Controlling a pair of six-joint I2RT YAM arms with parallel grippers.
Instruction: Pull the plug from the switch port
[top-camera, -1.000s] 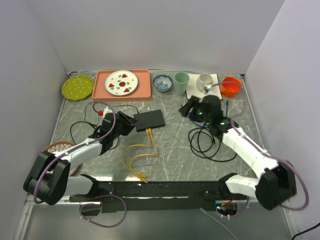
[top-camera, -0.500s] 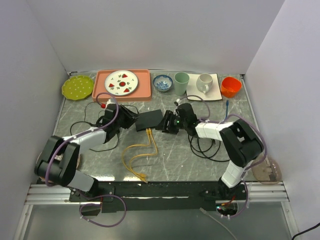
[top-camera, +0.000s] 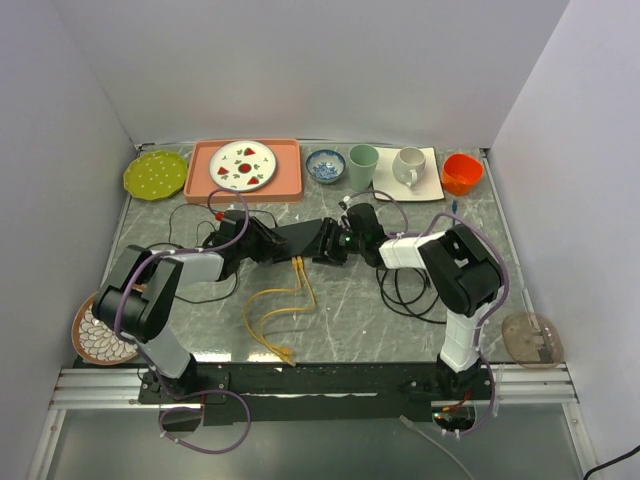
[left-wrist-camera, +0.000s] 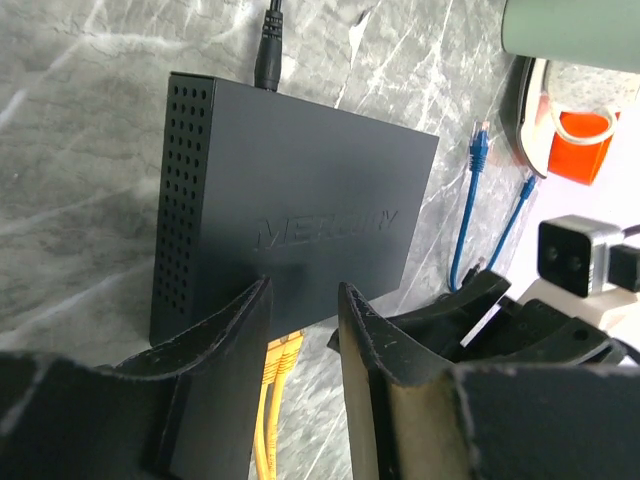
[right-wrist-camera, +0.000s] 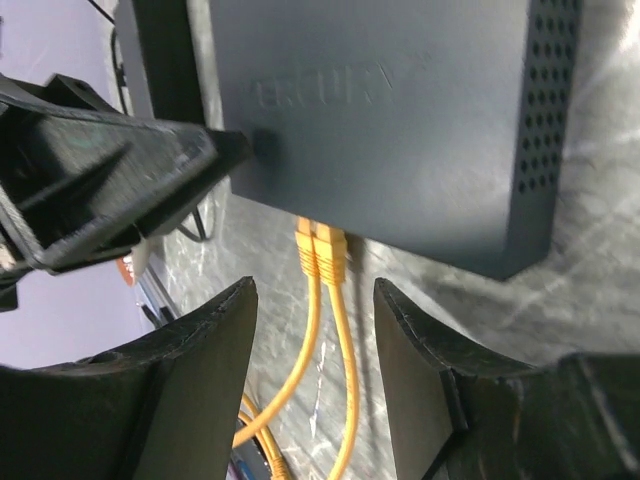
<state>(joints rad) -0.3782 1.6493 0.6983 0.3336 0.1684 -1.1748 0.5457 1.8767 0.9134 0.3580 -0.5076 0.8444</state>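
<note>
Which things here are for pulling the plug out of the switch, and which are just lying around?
For the job:
- switch
- yellow plugs in its ports
- left gripper
- right gripper

Just lying about:
- green plate
- pink tray
- strawberry plate
- green cup
- white mug
- blue cable

A pink tray (top-camera: 291, 178) holds a strawberry plate (top-camera: 243, 165), beside a blue bowl and green cup (top-camera: 363, 166)

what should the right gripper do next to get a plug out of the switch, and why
Probably ease the right gripper forward and close on one of the yellow plugs: both are seated in the switch, framed between its open fingers but untouched, with the left gripper at the switch.
</note>
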